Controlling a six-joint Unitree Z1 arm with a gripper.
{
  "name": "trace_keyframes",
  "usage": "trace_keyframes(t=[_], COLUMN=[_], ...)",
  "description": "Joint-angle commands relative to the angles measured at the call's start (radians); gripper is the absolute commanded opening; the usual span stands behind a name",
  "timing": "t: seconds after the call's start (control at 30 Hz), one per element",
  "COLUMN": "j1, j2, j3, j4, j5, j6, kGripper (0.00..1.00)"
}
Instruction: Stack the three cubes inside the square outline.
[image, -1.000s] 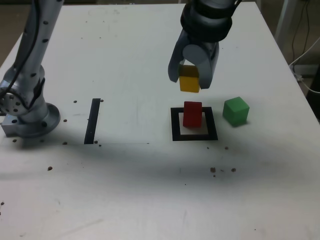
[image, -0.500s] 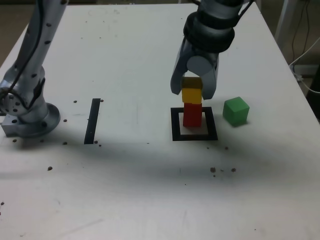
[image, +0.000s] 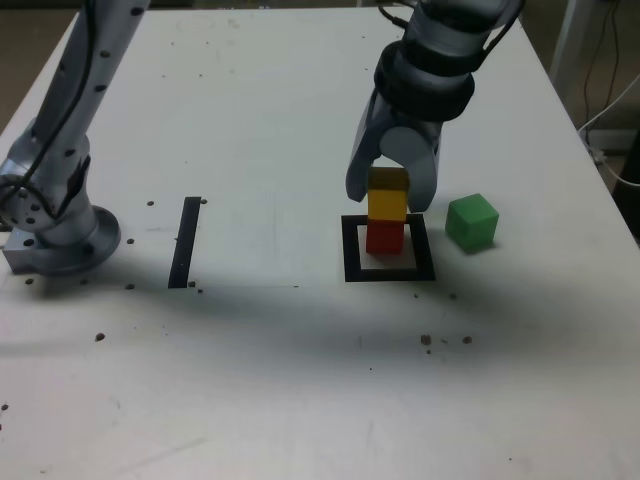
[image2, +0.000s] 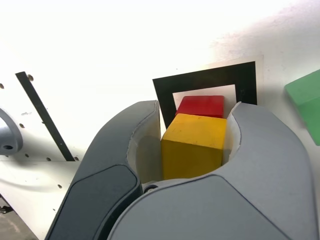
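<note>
The grey two-fingered gripper (image: 390, 195) is clamped on the small matte yellow cube (image: 387, 200), its curved jaws pressed against two opposite faces; the wrist view shows the block (image2: 193, 144) filling the gap between them. The yellow cube sits directly on top of the small matte red cube (image: 384, 237), the two touching and roughly aligned. The red cube (image2: 201, 105) stands inside the black tape square outline (image: 350, 252) with its white centre. The small matte green cube (image: 471, 221) rests on the white table (image: 250, 110) just beside the outline, on the exterior view's right, apart from the stack.
</note>
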Motion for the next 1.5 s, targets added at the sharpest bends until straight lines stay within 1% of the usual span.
trace_keyframes(t=[0.0,0.07,0.13,0.17,0.27,0.3,0.37,0.4,0.43,0.63,0.7,0.77,0.87,1.0,1.07,1.13,1.27,1.47], j1=[0.000,0.002,0.004,0.006,0.009,0.010,0.013,0.013,0.013,0.015,0.015,0.016,0.015,0.008,0.003,-0.001,-0.007,0.001], j2=[0.012,0.016,0.020,0.021,0.023,0.023,0.023,0.023,0.022,0.011,-0.002,-0.021,-0.059,-0.113,-0.130,-0.134,-0.119,-0.058], j3=[0.001,0.004,0.007,0.010,0.019,0.022,0.029,0.031,0.035,0.050,0.055,0.059,0.070,0.082,0.074,0.054,-0.016,-0.145], j4=[-0.008,-0.013,-0.017,-0.019,-0.023,-0.025,-0.028,-0.028,-0.029,-0.029,-0.028,-0.025,-0.013,0.029,0.050,0.056,0.049,0.038], j5=[-0.005,-0.007,-0.008,-0.009,-0.011,-0.012,-0.012,-0.012,-0.012,-0.004,0.007,0.025,0.072,0.163,0.205,0.229,0.248,0.238], j6=[-0.002,-0.001,-0.001,0.000,0.002,0.003,0.004,0.004,0.005,0.002,-0.001,-0.008,-0.021,-0.029,-0.006,0.035,0.147,0.335], kGripper=[0.28,0.30,0.39,0.47,0.76,0.84,0.96,0.98,0.99,0.99,1.00,1.00,1.00,1.00,1.00,1.00,1.00,1.00])
